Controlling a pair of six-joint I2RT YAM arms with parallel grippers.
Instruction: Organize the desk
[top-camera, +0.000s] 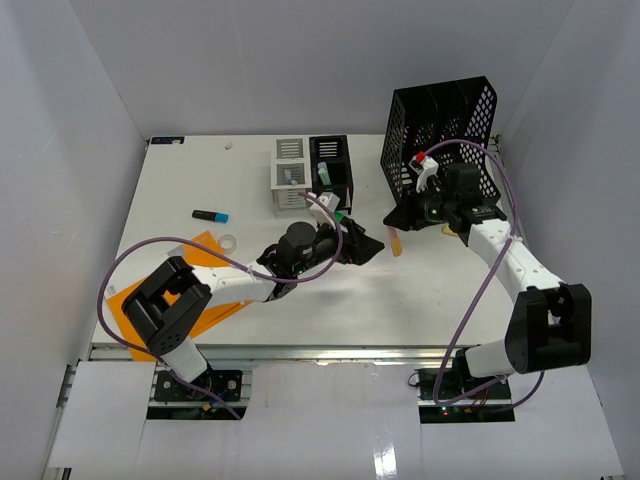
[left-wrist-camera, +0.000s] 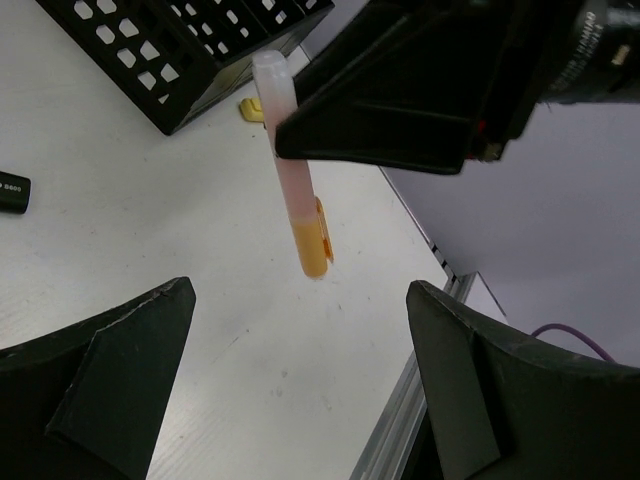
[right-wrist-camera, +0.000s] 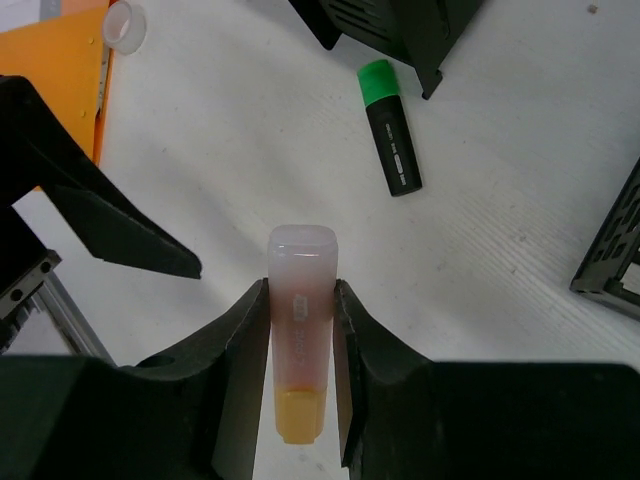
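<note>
Orange-capped pale pink highlighter (right-wrist-camera: 298, 345) is clenched in the right gripper (right-wrist-camera: 300, 292), squeezed tight from both sides. It hangs nearly upright with the orange end down, just in front of the black mesh file rack (top-camera: 440, 125). The left gripper (left-wrist-camera: 300, 290) faces it from the rack's front-left with its jaws spread wide and nothing between them. It is close to the highlighter but not touching it.

Under both arms lies the white flat bench (top-camera: 420, 295), walled in white, with a metal rail at its near edge. The rack stands at its far right corner. A black highlighter with a green cap (right-wrist-camera: 392, 135) lies flat on the bench to the left of the rack. Further left of the rack sits a clear tape roll (right-wrist-camera: 125, 22) beside a flat orange sheet (right-wrist-camera: 50, 80). A dark marker with a blue cap (top-camera: 210, 215) lies well to the rack's left.
</note>
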